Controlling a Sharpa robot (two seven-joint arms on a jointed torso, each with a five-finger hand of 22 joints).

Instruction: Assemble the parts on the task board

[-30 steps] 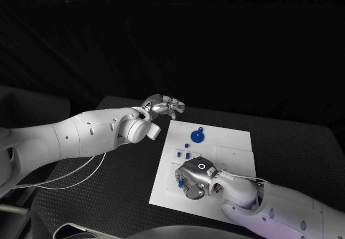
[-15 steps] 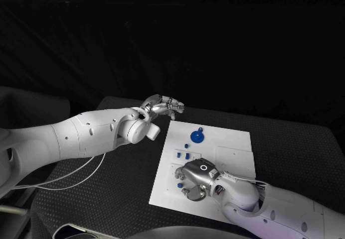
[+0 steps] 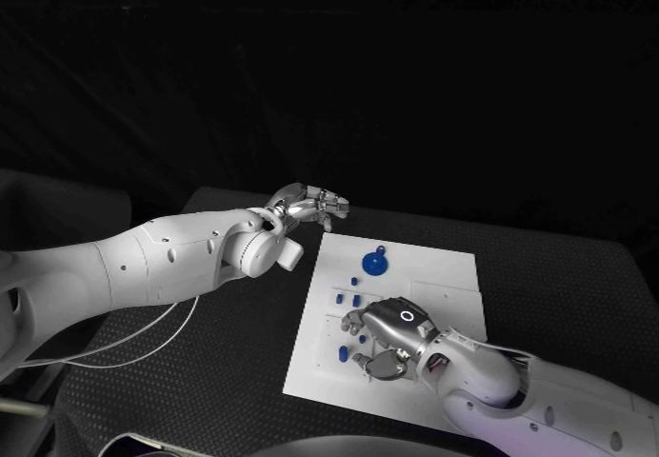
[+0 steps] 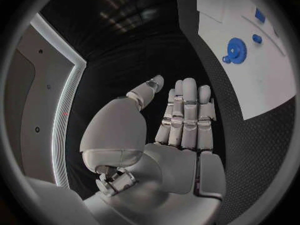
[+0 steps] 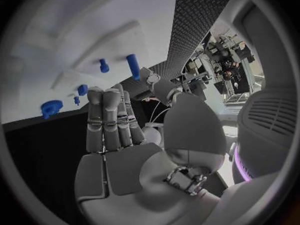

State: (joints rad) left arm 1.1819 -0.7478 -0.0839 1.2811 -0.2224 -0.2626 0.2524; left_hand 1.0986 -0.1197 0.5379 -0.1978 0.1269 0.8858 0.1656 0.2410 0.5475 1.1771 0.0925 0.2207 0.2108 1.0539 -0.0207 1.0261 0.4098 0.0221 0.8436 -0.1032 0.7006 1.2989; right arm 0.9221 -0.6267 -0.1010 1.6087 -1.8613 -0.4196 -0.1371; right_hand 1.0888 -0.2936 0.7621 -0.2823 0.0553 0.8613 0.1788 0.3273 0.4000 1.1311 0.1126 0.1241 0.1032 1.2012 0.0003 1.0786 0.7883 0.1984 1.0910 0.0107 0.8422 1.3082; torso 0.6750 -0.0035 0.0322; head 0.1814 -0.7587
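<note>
Right hand (image 3: 388,338) hovers low over the lower middle of the task board (image 3: 447,271), fingers apart and holding nothing — small blue parts (image 3: 356,300) lie just left of it. Left hand (image 3: 313,203), at upper centre beyond the board's corner, is likewise spread and empty — a blue gear (image 3: 376,259) lies on the board's upper part.

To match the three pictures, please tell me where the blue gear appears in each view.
Head view: blue gear on the far part of the task board.
Left wrist view: gear on the board, beyond the left hand.
Right wrist view: gear beside the fingers.
Shared landmark: the white board.
</note>
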